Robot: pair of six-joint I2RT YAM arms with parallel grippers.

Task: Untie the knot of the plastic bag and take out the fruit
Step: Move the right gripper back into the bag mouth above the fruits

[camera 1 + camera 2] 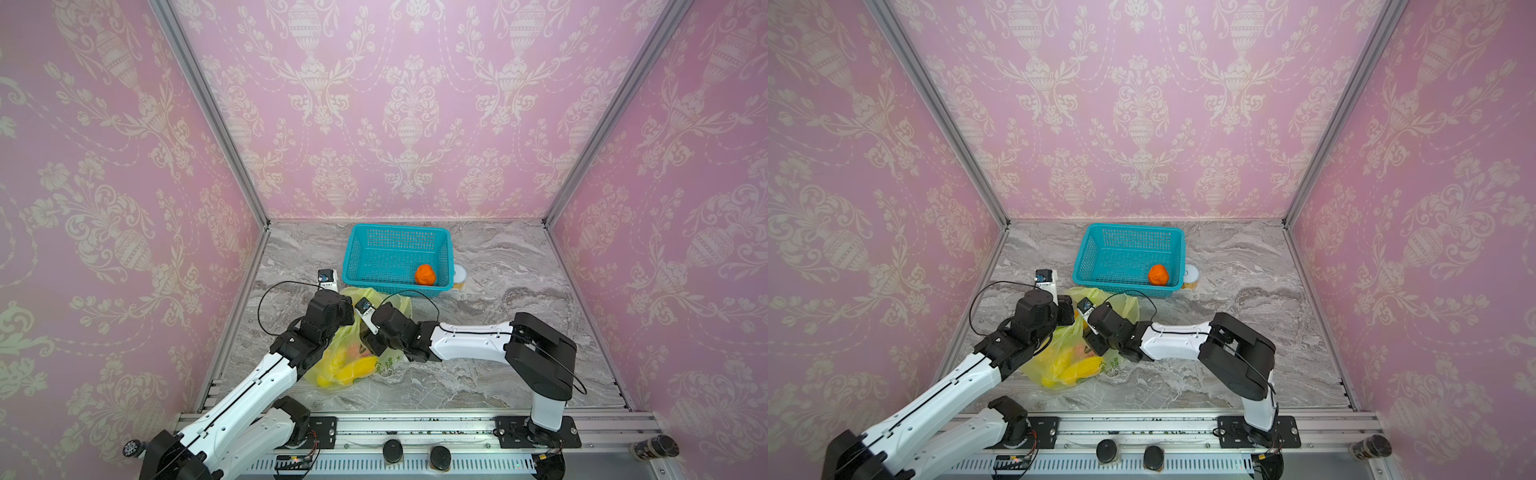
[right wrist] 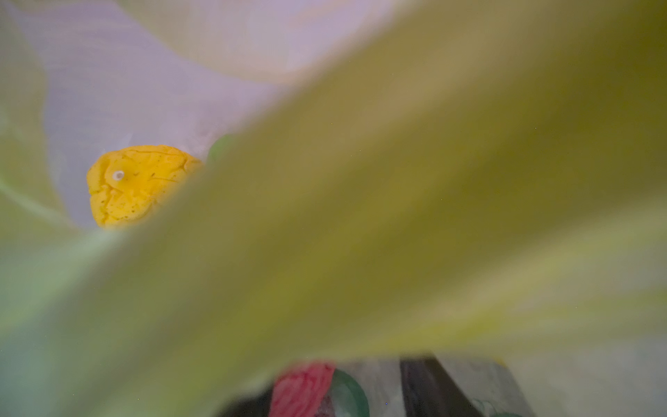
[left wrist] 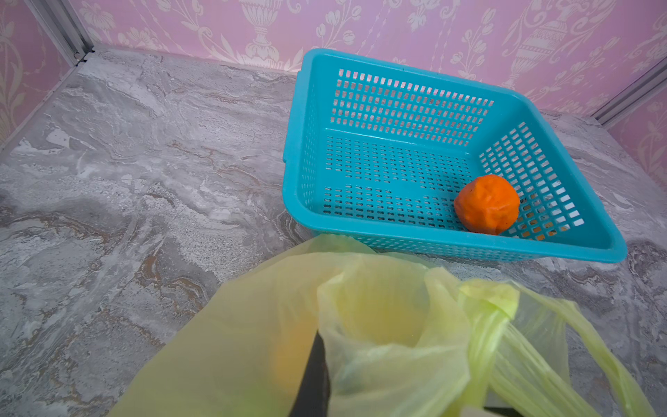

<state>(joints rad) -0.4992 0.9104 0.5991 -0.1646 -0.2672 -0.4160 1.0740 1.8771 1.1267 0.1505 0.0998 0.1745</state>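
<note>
The yellow-green plastic bag (image 1: 386,357) (image 1: 1054,361) lies in front of the basket with its mouth gaping. A crumpled twist in one handle strip (image 3: 489,301) is all that shows of the knot. My left gripper (image 3: 321,361) is shut on the bag's film at the mouth and holds it up. My right gripper (image 2: 343,393) is inside the bag, jaws apart, with a pink-red fruit (image 2: 303,390) beside one finger. A yellow fruit (image 2: 137,184) lies deeper in, and long yellow fruit (image 1: 353,368) show through the film. An orange fruit (image 1: 425,275) (image 3: 487,204) sits in the basket.
The teal mesh basket (image 1: 397,232) (image 3: 397,65) stands at the back middle, touching the bag's far edge. A small round can (image 1: 459,276) (image 1: 1192,276) stands against the basket's right wall. Pink walls close in the marble table (image 1: 519,291) on three sides.
</note>
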